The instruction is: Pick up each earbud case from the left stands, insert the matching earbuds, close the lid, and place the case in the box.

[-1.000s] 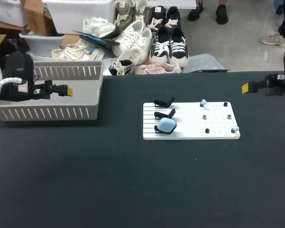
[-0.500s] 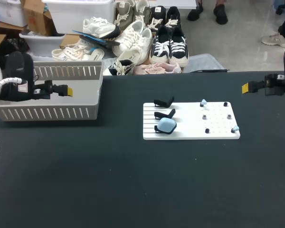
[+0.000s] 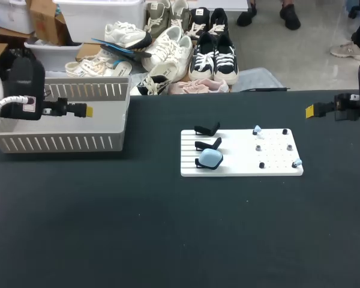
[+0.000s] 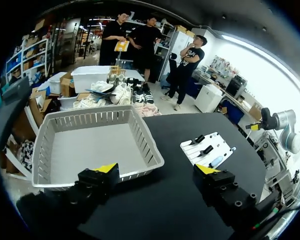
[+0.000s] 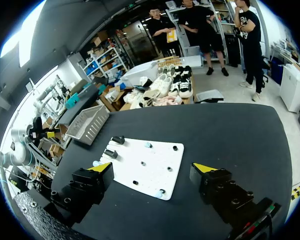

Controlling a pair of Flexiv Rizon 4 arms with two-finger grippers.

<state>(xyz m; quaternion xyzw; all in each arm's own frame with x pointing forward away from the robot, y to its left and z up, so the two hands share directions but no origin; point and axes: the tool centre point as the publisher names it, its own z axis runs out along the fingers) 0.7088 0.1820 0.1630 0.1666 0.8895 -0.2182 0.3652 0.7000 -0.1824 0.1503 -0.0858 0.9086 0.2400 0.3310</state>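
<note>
While both arms hang out toward the sides of the black table point(image 3: 168, 240), the blue earbud case point(image 3: 210, 158) sits on the nearest of three black stands point(image 3: 207, 129) (they line the left side of the white board point(image 3: 276, 169)). One pale blue earbud point(image 3: 256, 129) stands near the board's far edge, and another earbud point(image 3: 297, 162) sits at its near right corner. The left gripper point(image 3: 87, 111) hovers over the grey slotted box point(image 3: 60, 143), toward its right wall, with its fingers spread wide and gripping nothing. The right gripper point(image 3: 310, 110) hangs over bare table, well to the right of the board, and its jaws are likewise released and unloaded.
</note>
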